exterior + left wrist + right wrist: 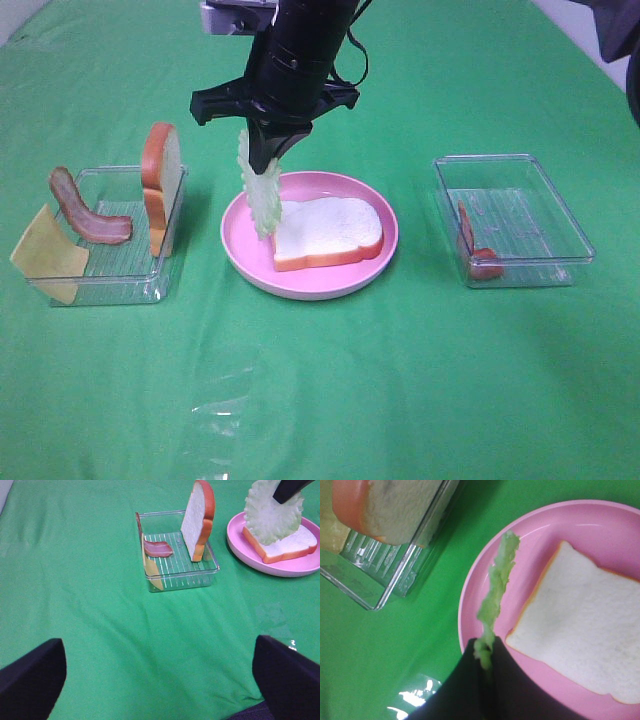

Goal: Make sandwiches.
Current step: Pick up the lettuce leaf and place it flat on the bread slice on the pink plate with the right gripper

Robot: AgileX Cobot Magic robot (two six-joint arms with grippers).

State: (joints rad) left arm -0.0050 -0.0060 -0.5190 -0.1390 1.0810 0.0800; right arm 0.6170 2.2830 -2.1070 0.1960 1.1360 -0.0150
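Exterior high view: right arm points down, its right gripper (265, 150) pinched tight on the lettuce (263, 200), which hangs below it over the pink plate (300, 285), near the rim, beside the bread slice (328, 232). The left gripper (159, 675) gapes wide, empty.

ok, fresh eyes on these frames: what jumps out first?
The right arm's fingers pinch a lettuce leaf dangling over the pink plate beside the bread slice lying there. In the left clear tray, another bread slice stands on edge, with a bacon strip and cheese square at its left end.
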